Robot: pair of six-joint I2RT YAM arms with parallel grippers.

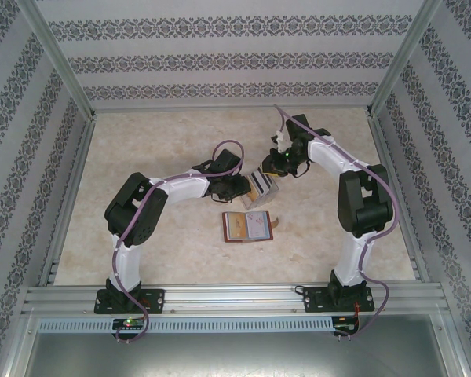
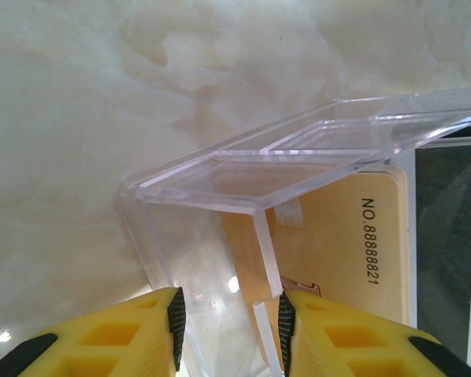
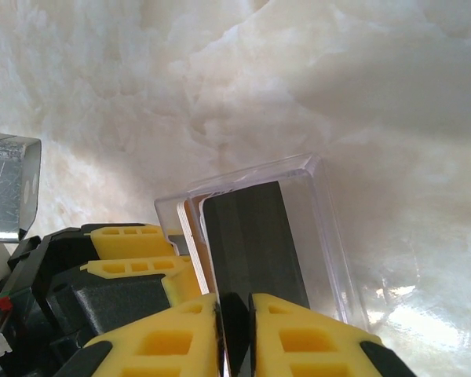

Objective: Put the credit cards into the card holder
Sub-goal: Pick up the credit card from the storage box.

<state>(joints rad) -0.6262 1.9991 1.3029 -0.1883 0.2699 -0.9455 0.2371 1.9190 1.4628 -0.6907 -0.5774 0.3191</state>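
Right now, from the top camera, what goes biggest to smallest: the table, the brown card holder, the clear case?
1. Table, biggest by far.
2. Card holder, lying open.
3. Clear case, smallest-looking, but partly hidden, so those two are close.

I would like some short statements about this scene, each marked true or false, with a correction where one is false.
1. The card holder lies open on the table. True.
2. The right gripper pinches a black card. True.
3. The black card is already inside the card holder. False: it stands in the clear case.
4. The tan card has a number printed on it. True.
5. The left gripper holds the card holder. False: its fingers sit on either side of a wall of the clear case.
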